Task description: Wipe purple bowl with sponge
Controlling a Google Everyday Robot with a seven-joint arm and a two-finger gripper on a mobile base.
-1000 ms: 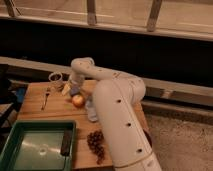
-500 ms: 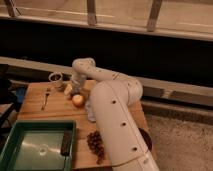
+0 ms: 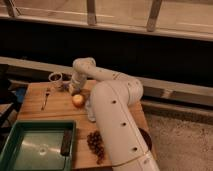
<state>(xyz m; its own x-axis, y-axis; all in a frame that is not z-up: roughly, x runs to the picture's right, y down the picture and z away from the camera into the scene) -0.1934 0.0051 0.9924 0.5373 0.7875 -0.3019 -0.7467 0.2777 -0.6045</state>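
At far side of table (image 3: 35,107), gripper (image 3: 74,91) hovering low just beyond apple (image 3: 77,100), probably reaching for sponge, unseen here; wide or narrow: cannot tell.

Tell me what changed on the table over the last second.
At most the gripper moved. The hand stays low at the back of the table, just behind the apple; whether its jaws are wide or narrow, I cannot tell. The mug, fork, grapes and tray stayed put too.
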